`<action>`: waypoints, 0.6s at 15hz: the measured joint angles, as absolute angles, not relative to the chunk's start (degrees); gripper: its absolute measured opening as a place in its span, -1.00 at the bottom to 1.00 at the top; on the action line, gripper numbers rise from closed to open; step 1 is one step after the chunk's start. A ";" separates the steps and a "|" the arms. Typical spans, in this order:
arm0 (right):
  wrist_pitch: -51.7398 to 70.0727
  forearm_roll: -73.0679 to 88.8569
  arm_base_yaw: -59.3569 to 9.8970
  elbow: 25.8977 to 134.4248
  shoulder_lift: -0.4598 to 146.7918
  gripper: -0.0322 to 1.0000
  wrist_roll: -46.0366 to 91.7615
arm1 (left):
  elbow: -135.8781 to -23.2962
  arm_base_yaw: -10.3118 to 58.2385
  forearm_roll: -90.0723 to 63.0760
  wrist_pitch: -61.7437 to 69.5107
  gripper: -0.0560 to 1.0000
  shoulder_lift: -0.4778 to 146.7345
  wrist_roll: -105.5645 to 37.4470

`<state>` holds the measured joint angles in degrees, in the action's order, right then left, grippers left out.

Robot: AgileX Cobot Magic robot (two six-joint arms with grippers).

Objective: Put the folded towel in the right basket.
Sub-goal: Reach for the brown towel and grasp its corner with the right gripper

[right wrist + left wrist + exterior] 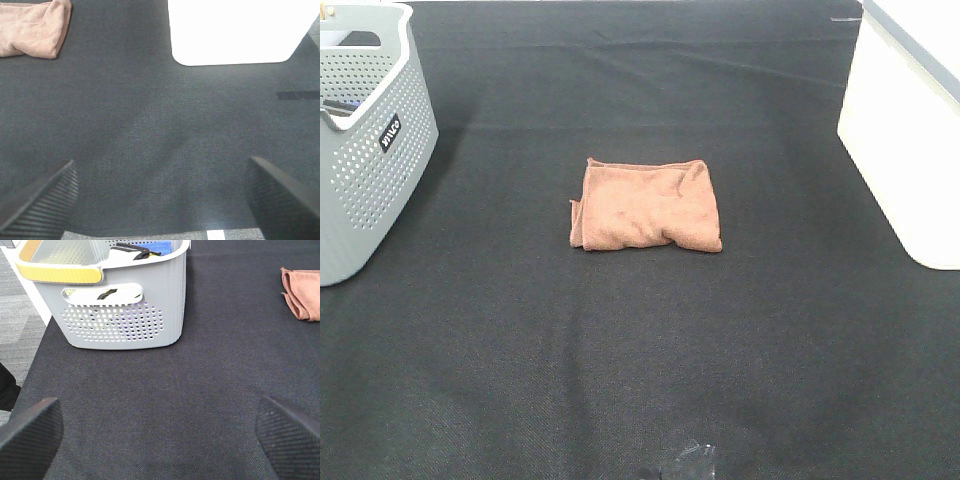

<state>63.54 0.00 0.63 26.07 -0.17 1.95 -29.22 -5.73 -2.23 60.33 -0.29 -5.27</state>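
Note:
A folded brown towel (646, 206) lies flat in the middle of the black cloth-covered table. Part of it also shows in the left wrist view (302, 292) and in the right wrist view (33, 27). The right basket (910, 130) is a white container at the table's right edge; it shows in the right wrist view (235, 30) too. My left gripper (160, 432) is open and empty over bare cloth, well short of the towel. My right gripper (162, 195) is open and empty near the table's front edge. Neither gripper shows in the exterior high view.
A grey perforated basket (365, 130) with a yellow handle stands at the left; in the left wrist view (125, 300) it holds some items. The table's front edge (150, 234) lies just below my right gripper. A small dark object (688, 462) sits at the front edge.

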 joint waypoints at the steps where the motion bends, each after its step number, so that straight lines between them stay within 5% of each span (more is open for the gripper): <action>1: 63.54 0.00 0.63 26.07 -0.17 0.76 1.95 | -29.22 -5.73 -2.23 60.33 0.95 -0.29 -5.27; 9: 63.54 0.69 -2.64 26.07 -0.17 0.76 1.95 | -29.22 -5.73 -2.35 60.33 0.95 -0.29 -5.27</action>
<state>63.54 0.69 -2.64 26.07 -0.17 1.95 -29.22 -5.73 -2.35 60.33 -0.29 -5.27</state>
